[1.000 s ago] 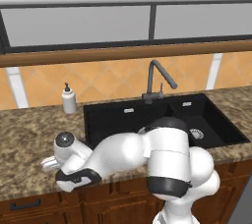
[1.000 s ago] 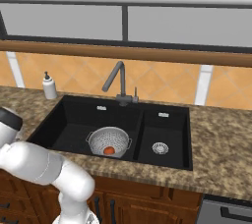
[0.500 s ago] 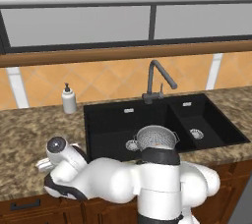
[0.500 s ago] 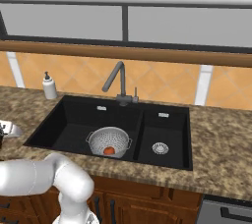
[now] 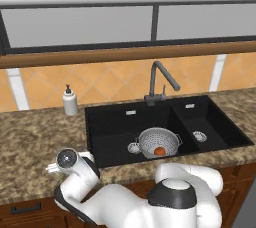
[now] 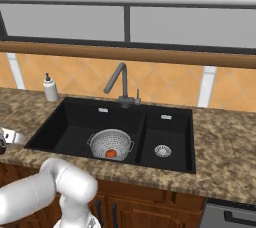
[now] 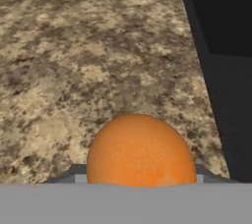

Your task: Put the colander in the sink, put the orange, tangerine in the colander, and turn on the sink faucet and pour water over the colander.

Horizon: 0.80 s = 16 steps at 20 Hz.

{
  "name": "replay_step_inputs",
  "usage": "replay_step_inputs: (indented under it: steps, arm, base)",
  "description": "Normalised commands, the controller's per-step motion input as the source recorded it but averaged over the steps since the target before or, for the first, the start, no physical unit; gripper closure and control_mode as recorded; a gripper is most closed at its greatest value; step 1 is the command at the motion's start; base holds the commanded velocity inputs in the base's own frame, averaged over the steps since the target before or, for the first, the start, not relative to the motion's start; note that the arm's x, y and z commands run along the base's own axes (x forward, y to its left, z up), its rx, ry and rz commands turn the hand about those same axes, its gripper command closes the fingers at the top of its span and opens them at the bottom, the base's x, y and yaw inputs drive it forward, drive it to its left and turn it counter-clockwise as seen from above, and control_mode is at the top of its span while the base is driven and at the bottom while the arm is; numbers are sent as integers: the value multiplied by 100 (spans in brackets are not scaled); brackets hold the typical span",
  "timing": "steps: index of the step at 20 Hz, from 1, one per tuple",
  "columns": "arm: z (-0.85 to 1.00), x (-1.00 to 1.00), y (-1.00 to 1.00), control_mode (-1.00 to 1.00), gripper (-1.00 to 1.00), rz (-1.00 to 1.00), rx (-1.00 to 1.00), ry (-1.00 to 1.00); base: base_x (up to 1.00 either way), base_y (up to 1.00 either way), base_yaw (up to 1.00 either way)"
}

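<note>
Sink (image 5: 115, 127) set in the speckled bench (image 5: 30, 137), colander (image 5: 159, 142) in its larger basin with one small orange fruit inside. Second orange fruit (image 7: 141, 150) on the bench left of the sink, sitting right between the fingers (image 7: 141, 175); grip unclear, cannot tell.

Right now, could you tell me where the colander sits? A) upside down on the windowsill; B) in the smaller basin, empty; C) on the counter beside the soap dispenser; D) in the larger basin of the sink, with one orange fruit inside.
D: the colander stands upright in the larger basin of the sink, with one small orange fruit inside it.
</note>
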Motion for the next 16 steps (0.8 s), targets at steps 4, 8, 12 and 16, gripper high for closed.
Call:
replay_step_inputs:
  steps: [4, 8, 12, 16]
  arm:
    - [27, -9, -41, -100, 100, -15, 14, -4]
    - [100, -17, -16, -100, 100, -11, 27, -16]
    - [100, -39, -58, -100, 100, -12, 25, -5]
    - [69, -34, -98, -100, 100, -11, 6, 3]
  base:
    - [0, 0, 0]
    - [0, 0, 0]
    - [0, 0, 0]
    - [0, 0, 0]
